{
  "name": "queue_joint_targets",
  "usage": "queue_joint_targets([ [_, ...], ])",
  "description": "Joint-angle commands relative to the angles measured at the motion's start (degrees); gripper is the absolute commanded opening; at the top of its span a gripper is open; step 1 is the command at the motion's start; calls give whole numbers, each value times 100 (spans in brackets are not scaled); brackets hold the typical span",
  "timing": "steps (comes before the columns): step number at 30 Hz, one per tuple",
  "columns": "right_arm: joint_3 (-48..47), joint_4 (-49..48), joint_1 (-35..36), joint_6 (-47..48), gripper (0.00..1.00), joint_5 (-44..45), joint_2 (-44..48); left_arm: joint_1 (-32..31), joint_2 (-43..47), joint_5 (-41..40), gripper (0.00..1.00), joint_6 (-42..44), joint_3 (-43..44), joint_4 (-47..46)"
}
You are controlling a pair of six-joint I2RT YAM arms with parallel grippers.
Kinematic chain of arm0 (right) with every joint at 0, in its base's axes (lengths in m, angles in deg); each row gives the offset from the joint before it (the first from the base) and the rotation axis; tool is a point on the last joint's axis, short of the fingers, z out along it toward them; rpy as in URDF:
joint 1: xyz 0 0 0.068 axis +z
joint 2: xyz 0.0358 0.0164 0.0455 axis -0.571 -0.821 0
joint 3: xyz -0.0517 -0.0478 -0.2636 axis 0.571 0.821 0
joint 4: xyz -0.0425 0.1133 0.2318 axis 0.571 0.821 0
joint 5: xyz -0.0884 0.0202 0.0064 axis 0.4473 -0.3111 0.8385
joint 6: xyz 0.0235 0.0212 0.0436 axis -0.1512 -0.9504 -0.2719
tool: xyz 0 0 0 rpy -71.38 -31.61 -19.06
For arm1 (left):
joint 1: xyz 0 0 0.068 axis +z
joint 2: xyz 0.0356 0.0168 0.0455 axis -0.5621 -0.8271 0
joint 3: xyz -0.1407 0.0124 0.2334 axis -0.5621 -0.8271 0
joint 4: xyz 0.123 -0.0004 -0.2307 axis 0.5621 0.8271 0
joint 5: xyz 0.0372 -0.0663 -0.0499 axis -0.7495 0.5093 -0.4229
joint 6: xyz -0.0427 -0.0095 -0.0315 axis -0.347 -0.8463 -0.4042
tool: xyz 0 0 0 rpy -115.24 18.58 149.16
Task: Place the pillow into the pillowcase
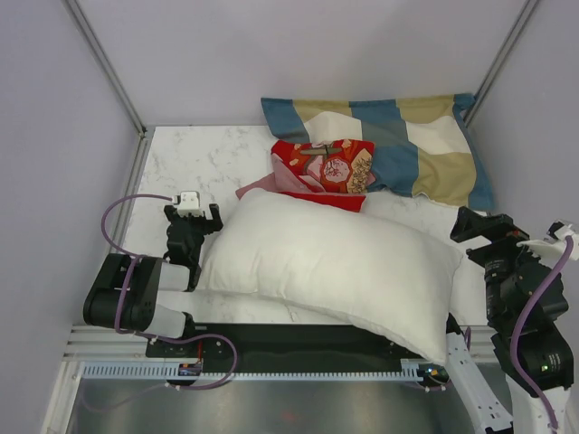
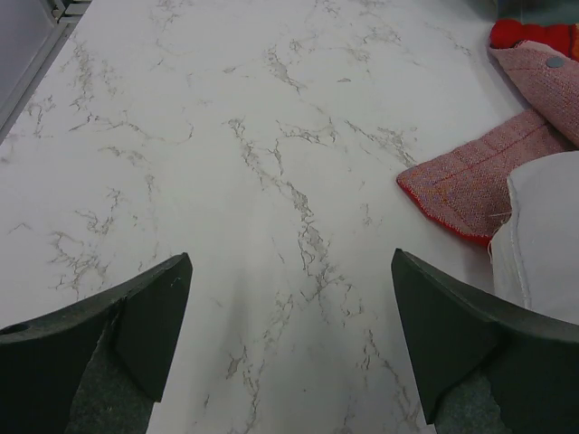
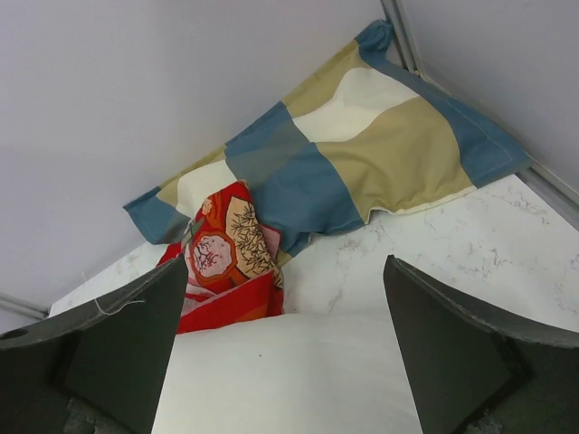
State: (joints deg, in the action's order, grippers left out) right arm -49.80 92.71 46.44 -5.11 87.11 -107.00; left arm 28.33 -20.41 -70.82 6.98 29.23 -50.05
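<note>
A white, marble-veined table (image 1: 185, 163) carried three soft items. The plain white pillow (image 1: 335, 262) lay across its near half and overlapped the near edge of the crumpled red pillowcase (image 1: 321, 172). The pillowcase touched a checked cloth (image 1: 407, 140) that lay along the far right edge.

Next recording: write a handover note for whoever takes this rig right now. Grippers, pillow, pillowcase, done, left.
Left gripper: open, empty, low over the table, left of the pillow.
Right gripper: open, empty, beside the pillow's right end.
Pillow: lies across mid-table, outside the pillowcase.
Pillowcase: crumpled behind the pillow, overlapping the checked cloth.
Done: nothing visible. Left: open the case, insert the pillow.
</note>
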Motion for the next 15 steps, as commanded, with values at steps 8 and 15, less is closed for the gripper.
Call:
queue_joint_targets([
  [8, -34, 5, -2, 399, 98, -349, -106, -2, 12, 19, 100, 148, 40, -251],
  [15, -25, 58, -10, 662, 98, -1499, -176, -11, 1485, -200, 100, 69, -127, 799],
])
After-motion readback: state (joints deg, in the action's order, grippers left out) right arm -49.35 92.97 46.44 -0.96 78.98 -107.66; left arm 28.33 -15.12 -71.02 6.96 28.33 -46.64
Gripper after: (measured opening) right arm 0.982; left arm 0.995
